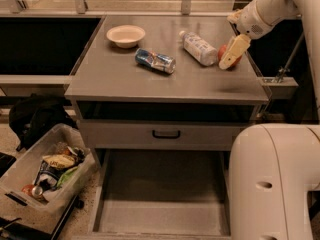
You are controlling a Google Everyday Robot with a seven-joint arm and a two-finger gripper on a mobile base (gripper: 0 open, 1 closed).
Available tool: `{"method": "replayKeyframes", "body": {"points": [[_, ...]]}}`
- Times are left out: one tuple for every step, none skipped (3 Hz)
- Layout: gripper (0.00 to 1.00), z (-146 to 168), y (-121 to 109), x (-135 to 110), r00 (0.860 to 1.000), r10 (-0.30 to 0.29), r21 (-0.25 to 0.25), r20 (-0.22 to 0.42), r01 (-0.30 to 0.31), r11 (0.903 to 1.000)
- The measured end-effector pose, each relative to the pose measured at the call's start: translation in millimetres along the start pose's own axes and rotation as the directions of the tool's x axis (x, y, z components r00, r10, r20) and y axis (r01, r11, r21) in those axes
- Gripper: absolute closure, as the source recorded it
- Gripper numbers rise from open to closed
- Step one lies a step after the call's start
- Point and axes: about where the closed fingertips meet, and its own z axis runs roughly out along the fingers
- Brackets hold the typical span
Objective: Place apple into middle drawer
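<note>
The red apple (223,51) lies on the right side of the grey cabinet top, next to a lying plastic bottle (198,47). My gripper (230,59) comes in from the upper right and is right at the apple, with a cream-coloured part across its front that hides much of it. The middle drawer (160,194), a large grey drawer with a plain flat floor, stands pulled out at the bottom of the cabinet with nothing in it.
A white bowl (125,35) and a crushed blue can (155,61) lie on the cabinet top (125,79). A shut drawer front with a black handle (166,134) sits above the open drawer. A clear bin of trash (45,176) stands at lower left. My white body (275,184) fills the lower right.
</note>
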Motion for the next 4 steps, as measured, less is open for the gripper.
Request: {"method": "replayKeyframes", "body": {"points": [[0.0,14.0,0.2,3.8,1.0,0.009,-0.013,-0.018,-0.009,0.9999],[0.0,14.0,0.2,3.8,1.0,0.009,-0.013,-0.018,-0.009,0.9999],[0.0,21.6,6.1,23.1,0.996,0.087,-0.037,0.028,-0.086,0.9956],[0.0,29.8,12.8,42.2,0.981,0.178,-0.068,0.079,-0.173,0.9826]]}}
